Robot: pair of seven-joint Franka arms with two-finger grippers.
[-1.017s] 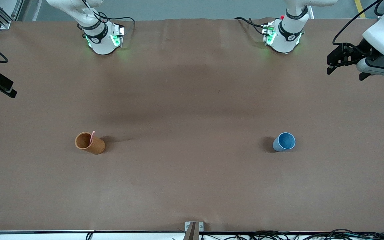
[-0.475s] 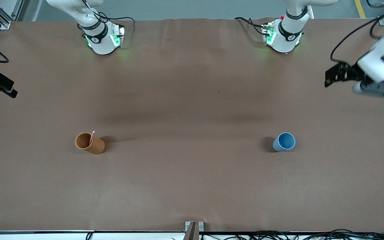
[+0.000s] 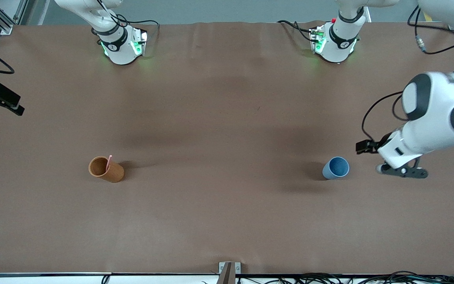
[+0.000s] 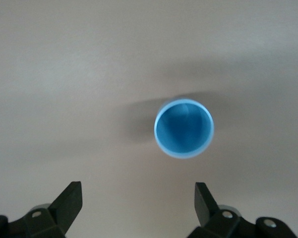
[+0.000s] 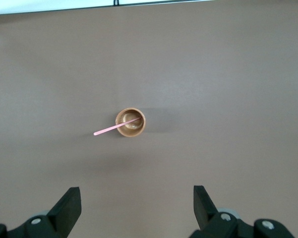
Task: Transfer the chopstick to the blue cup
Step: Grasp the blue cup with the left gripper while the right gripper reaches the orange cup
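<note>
Chopstick (image 3: 108,162) propped in orange cup (image 3: 106,169), tip leaning on rim, well apart from blue cup (image 3: 335,167). Left end effector (image 4: 138,204) spread wide, empty, still well above blue cup. Right end effector (image 5: 137,204) likewise spread, high over orange cup, presumably for pickup.

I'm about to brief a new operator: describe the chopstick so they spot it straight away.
Start at the brown table and go toward the right arm's end, where an orange-brown cup stands upright. The chopstick stands in that cup, leaning on the rim with its top poking out. It is the only thin pink stick here; the blue cup at the left arm's end holds nothing.
</note>
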